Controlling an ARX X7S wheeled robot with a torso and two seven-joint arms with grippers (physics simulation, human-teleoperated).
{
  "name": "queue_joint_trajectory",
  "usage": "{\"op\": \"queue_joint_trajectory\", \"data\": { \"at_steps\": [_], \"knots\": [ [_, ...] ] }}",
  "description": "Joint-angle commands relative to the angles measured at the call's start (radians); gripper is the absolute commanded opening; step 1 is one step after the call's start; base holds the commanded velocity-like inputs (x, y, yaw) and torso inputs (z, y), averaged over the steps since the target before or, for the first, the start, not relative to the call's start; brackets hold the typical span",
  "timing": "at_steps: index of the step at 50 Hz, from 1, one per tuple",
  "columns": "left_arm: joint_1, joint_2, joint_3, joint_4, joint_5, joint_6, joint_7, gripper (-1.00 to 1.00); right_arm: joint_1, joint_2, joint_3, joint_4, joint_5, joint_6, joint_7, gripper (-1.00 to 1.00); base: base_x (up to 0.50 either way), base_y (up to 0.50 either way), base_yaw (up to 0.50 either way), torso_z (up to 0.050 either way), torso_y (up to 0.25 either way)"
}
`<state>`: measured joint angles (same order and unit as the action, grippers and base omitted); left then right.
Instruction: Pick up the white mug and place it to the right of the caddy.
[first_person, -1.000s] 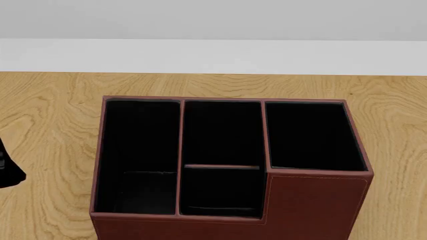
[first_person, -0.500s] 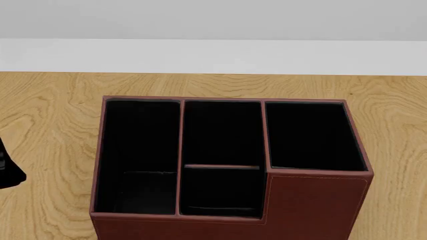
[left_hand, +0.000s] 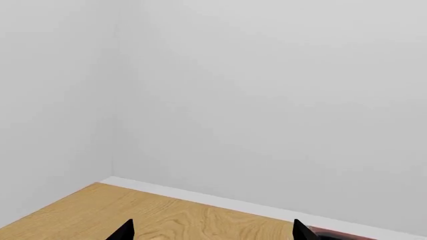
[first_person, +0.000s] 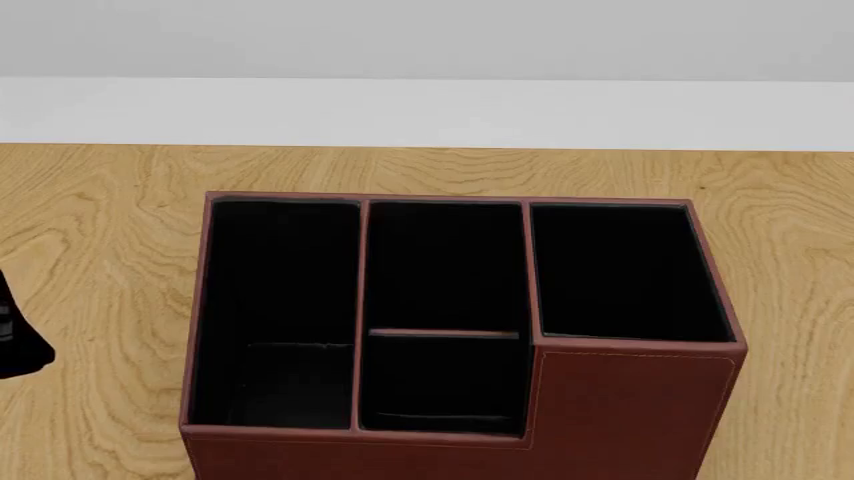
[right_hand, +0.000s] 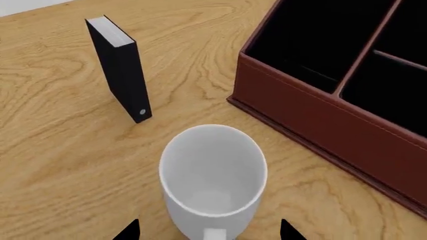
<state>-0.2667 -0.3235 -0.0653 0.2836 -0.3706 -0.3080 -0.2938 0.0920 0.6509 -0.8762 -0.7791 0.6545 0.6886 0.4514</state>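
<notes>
Though unseen from the head, white mug (right_hand: 212, 182) between spread right end effector (right_hand: 208, 231) fingertips.

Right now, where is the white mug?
Only the right wrist view shows the white mug: upright on the table, between the caddy and the black book.

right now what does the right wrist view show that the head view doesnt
Only the right wrist view shows the white mug, upright and empty between the open right gripper fingertips, and a black book standing on end beyond it. Only the head view shows all four compartments of the caddy and the white wall behind. Both show the caddy and the wooden table.
</notes>
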Motion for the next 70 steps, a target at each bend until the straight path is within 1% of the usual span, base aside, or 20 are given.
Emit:
{"op": "queue_joint_trajectory", "data": {
  "at_steps": [1,8,17,36,70],
  "knots": [
    [0.002,-0.003,0.003,0.004,-0.003,-0.002,-0.004,1.0,-0.013,-0.005,-0.012,0.05,-0.013,-0.035,-0.028,1.0,0.0,0.0,0.0,0.0,0.0],
    [0.002,-0.005,0.002,0.003,-0.006,-0.001,-0.006,1.0,-0.018,-0.008,-0.013,0.079,-0.009,-0.051,-0.043,1.0,0.0,0.0,0.0,0.0,0.0],
    [0.001,-0.006,0.005,-0.001,-0.007,0.002,-0.008,1.0,-0.013,-0.029,-0.016,0.176,-0.009,-0.092,-0.1,1.0,0.0,0.0,0.0,0.0,0.0],
    [0.0,-0.01,0.007,-0.002,-0.012,0.003,-0.013,1.0,0.028,-0.051,-0.011,0.253,0.0,-0.098,-0.144,1.0,0.0,0.0,0.0,0.0,0.0],
    [0.002,-0.018,0.013,-0.002,-0.019,0.009,-0.02,1.0,0.033,-0.076,-0.034,0.323,-0.01,-0.117,-0.177,1.0,0.0,0.0,0.0,0.0,0.0]
  ]
}}
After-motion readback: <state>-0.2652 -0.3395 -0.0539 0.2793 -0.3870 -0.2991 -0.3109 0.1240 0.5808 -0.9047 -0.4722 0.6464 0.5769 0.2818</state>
